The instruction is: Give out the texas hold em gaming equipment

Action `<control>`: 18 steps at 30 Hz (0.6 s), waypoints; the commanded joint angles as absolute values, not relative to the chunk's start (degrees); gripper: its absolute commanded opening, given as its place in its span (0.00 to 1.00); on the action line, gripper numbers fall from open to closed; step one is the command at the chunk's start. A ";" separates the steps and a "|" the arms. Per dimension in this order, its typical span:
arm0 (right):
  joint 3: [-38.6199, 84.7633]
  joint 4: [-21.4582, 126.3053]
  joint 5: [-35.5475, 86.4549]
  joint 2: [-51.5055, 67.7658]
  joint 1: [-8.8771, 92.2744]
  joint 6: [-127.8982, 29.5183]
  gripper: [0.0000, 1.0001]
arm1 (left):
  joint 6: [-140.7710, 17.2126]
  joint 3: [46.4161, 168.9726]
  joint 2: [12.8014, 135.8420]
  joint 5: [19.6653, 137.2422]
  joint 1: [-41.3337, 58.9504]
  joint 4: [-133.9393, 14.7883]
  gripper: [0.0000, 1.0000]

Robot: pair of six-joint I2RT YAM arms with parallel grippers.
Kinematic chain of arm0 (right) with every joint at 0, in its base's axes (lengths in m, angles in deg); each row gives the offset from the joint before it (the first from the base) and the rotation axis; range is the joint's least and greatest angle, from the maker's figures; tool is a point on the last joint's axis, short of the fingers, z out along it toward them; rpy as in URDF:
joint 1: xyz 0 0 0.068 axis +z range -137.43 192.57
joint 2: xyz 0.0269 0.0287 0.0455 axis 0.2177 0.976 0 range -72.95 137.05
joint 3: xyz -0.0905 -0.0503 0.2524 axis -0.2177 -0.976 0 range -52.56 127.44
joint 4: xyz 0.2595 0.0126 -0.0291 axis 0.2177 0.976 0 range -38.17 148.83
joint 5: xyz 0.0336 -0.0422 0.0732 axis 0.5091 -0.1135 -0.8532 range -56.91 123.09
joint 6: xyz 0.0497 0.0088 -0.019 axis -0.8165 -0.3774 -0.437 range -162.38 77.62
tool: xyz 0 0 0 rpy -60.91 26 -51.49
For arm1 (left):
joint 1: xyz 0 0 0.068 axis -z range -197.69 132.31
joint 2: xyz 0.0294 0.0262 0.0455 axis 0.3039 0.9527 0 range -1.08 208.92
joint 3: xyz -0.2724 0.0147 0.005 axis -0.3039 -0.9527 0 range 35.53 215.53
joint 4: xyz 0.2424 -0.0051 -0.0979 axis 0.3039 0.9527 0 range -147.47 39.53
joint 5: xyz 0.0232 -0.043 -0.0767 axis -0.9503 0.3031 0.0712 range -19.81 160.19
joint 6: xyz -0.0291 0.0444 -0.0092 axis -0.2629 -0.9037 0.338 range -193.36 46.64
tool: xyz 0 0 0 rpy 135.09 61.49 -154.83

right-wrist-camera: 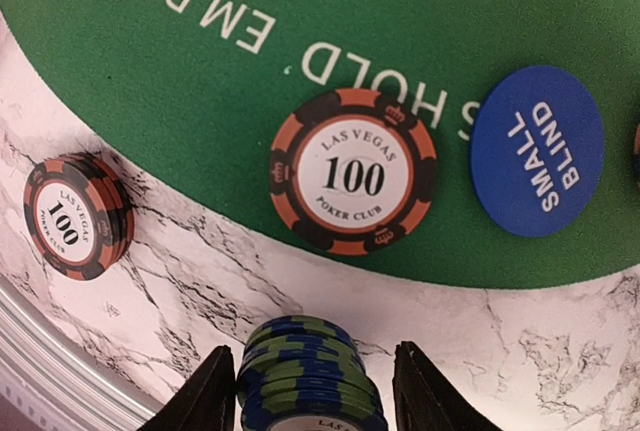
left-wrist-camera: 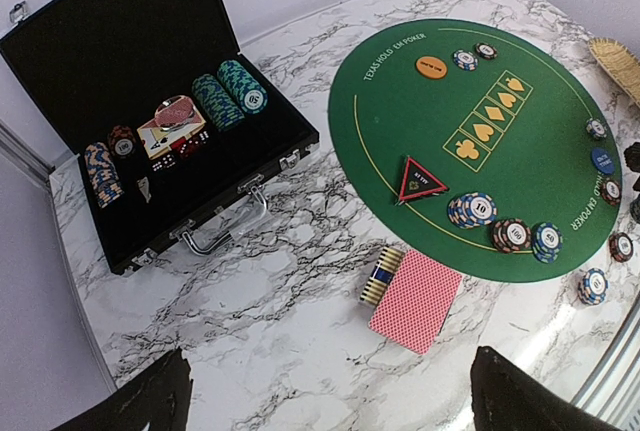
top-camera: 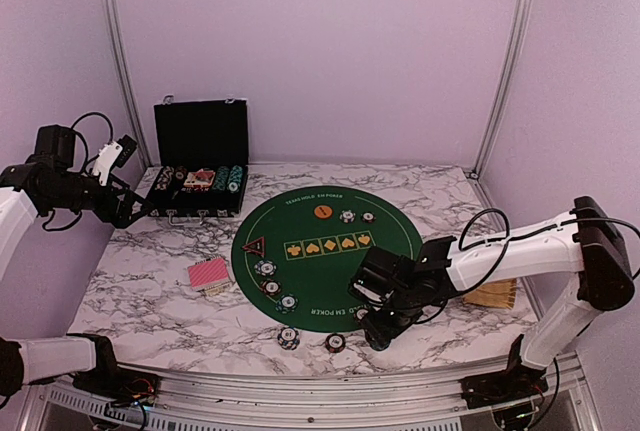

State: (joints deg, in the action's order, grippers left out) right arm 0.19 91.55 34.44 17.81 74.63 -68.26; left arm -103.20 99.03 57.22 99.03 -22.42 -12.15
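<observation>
A stack of blue-green poker chips (right-wrist-camera: 310,376) stands on the marble just off the green mat (right-wrist-camera: 200,101). My right gripper (right-wrist-camera: 315,351) straddles it: the left finger touches the stack, and a small gap shows at the right finger. On the mat ahead lie an orange-black 100 chip (right-wrist-camera: 352,171) and the blue small-blind button (right-wrist-camera: 537,151). Another stack of 100 chips (right-wrist-camera: 78,216) sits on the marble. My left gripper (left-wrist-camera: 330,396) hangs open and empty, high over the table's left edge. The triangular marker (left-wrist-camera: 422,181) and orange button (left-wrist-camera: 430,66) lie on the mat.
The open black chip case (left-wrist-camera: 150,41) holds chips and cards at the back left. A wicker basket (top-camera: 495,296) sits right of the mat, behind my right arm. Chip stacks (left-wrist-camera: 472,209) line the mat's left edge. Two stacks (top-camera: 288,336) stand near the table's front edge.
</observation>
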 commanded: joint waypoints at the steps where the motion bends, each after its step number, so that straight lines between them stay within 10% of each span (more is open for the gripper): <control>1: -0.30 90.59 34.39 18.06 74.01 -67.98 0.52 | -103.64 98.89 56.44 98.80 -22.64 -10.80 0.99; 12: 1.40 92.68 34.85 16.66 73.48 -67.47 0.36 | -103.66 98.81 56.40 98.89 -22.63 -10.71 0.99; 18: 2.46 93.49 34.39 16.35 73.47 -67.26 0.45 | -103.76 98.63 56.40 98.89 -22.61 -10.76 0.99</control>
